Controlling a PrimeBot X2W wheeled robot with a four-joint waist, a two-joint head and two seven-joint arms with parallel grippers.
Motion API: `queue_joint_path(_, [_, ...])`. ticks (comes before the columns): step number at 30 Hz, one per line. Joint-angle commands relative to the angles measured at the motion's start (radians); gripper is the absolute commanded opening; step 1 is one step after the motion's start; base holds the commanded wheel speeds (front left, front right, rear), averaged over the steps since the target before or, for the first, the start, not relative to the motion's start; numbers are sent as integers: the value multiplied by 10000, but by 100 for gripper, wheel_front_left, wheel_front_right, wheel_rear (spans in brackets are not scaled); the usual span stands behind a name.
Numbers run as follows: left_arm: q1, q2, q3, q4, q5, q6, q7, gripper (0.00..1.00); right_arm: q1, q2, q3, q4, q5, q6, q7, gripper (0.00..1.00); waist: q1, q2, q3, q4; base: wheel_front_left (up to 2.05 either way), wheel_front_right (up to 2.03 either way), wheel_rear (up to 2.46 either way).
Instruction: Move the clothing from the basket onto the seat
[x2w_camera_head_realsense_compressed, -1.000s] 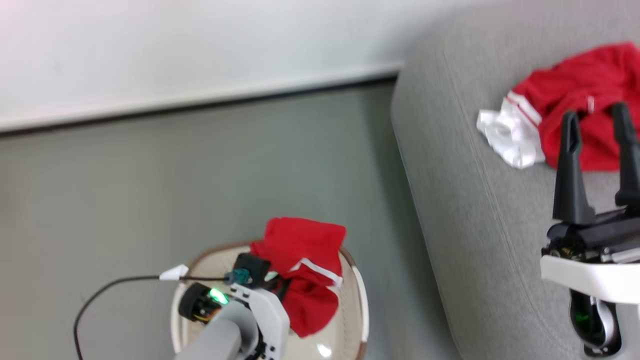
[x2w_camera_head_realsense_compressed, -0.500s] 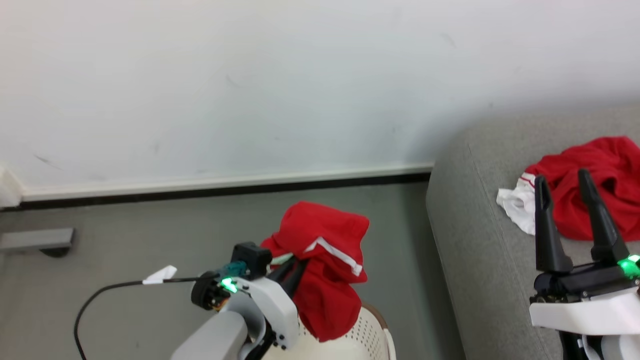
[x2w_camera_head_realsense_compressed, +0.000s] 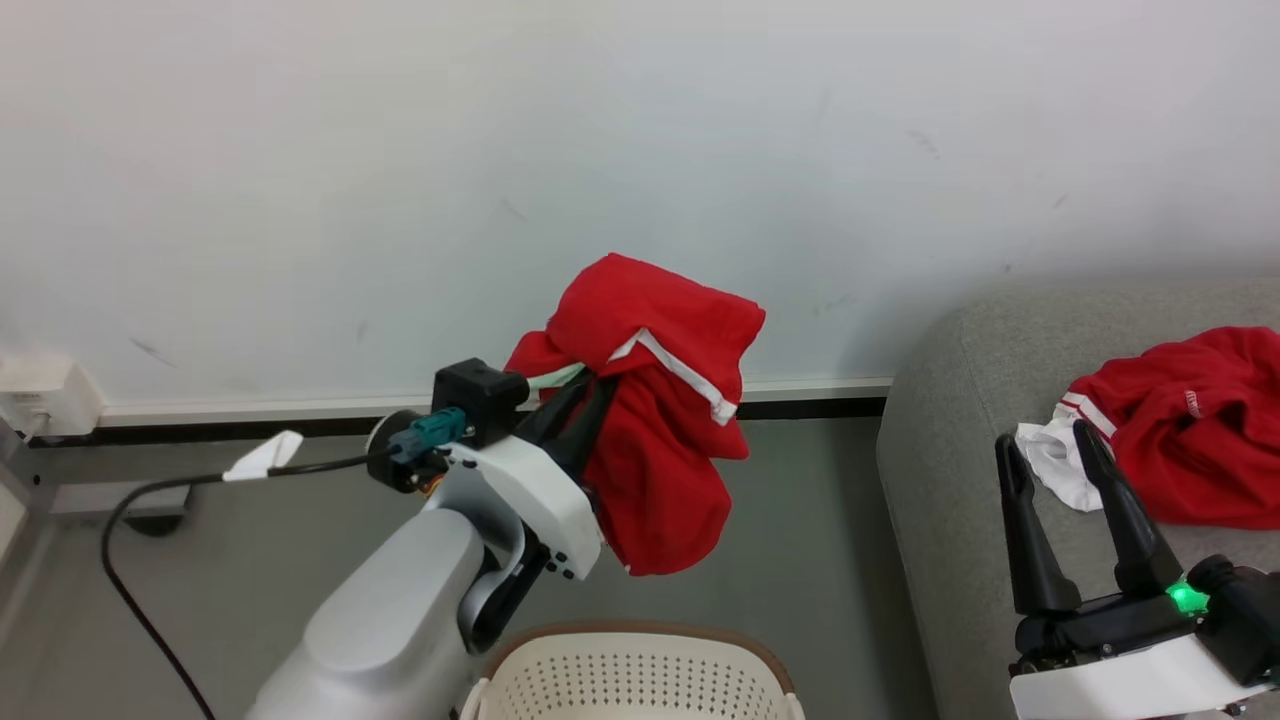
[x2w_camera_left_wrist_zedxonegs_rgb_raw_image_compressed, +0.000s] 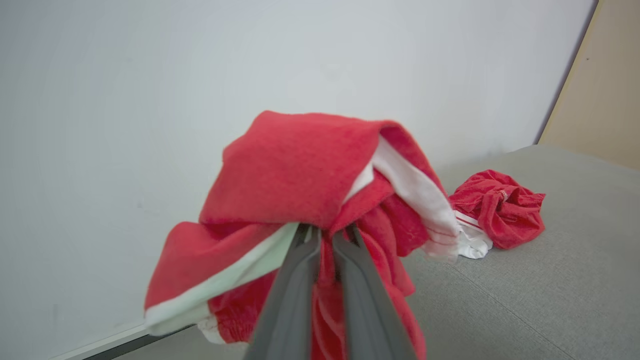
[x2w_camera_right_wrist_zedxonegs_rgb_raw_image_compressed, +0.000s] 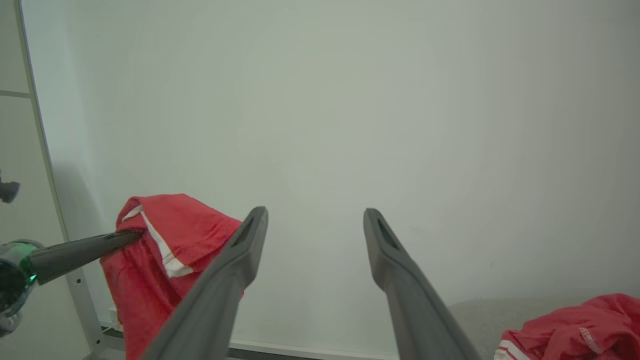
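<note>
The red garment (x2w_camera_head_realsense_compressed: 655, 430) with white trim hangs in the air, above the basket (x2w_camera_head_realsense_compressed: 640, 675) in the head view, draped over and pinched between the fingers of the left gripper (x2w_camera_head_realsense_compressed: 580, 410). In the left wrist view the two dark fingers (x2w_camera_left_wrist_zedxonegs_rgb_raw_image_compressed: 295, 300) run almost together with a fold of cloth between them, and their tips vanish under the fabric, so the exact bite is hidden. The garment's lower edge hangs clear of the basket. Just the basket's brown rim and a strip of perforated cream wall show at the bottom edge of the head view; its inside cannot be seen. A second garment (x2w_camera_head_realsense_compressed: 1195, 440), red with a white part edged by thin red stripes, lies crumpled on the grey seat (x2w_camera_head_realsense_compressed: 950, 500), well apart from the held one, its right side cut off by the frame. The right gripper (x2w_camera_head_realsense_compressed: 1045, 440) hovers over the seat with its fingers spread wide and nothing between them — the white part of the second garment shows just behind the fingertips, and whether they touch it cannot be told. Behind stands a white wall (x2w_camera_head_realsense_compressed: 400, 150); a black cable (x2w_camera_head_realsense_compressed: 130, 560) trails from the left wrist to the grey floor (x2w_camera_head_realsense_compressed: 820, 520).
</note>
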Motion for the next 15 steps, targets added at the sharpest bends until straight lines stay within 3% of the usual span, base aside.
queue_joint_path(1, [-85,130,65,-291,-73,98,121,0,150,5,85,83,83,6,9,100,1,0,-34,-26,0,0,0])
queue_joint_path(15, [325,365,-58,-1838,-253,522,828,0,-144,-160,1463,732,209,6,9,100,1,0,-22,-11,0,0,0])
